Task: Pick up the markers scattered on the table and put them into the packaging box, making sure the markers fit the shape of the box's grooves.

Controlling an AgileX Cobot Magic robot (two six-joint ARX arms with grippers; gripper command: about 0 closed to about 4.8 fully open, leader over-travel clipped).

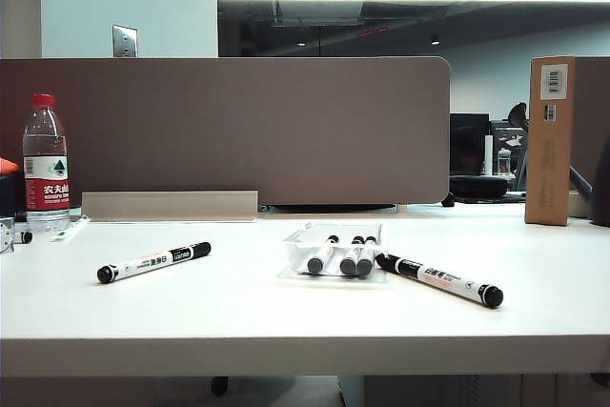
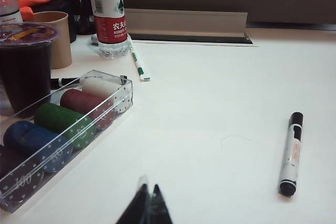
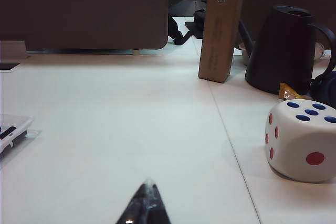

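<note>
White desk top [image 1: 286, 316] carries a small clear plastic box [image 1: 334, 247] near the middle, seen from the exterior camera. Three markers [image 1: 345, 255] lie side by side in its grooves, caps toward the front. One more marker [image 1: 153, 262] lies loose on the table to the left of the box, well apart from it, and another [image 1: 440, 279] lies to the right with one end just beside the box's front corner.

The left gripper [image 2: 148, 208] sits low over the left part of the table, fingers pressed together and holding nothing; the left loose marker lies ahead of it and off to one side. The right gripper [image 3: 147, 208] is likewise closed and empty, low over bare table, with an edge of the box at the margin of its wrist view. A water bottle [image 1: 46, 165] stands at the far left and a brown cardboard box [image 1: 550, 140] at the far right.
</note>
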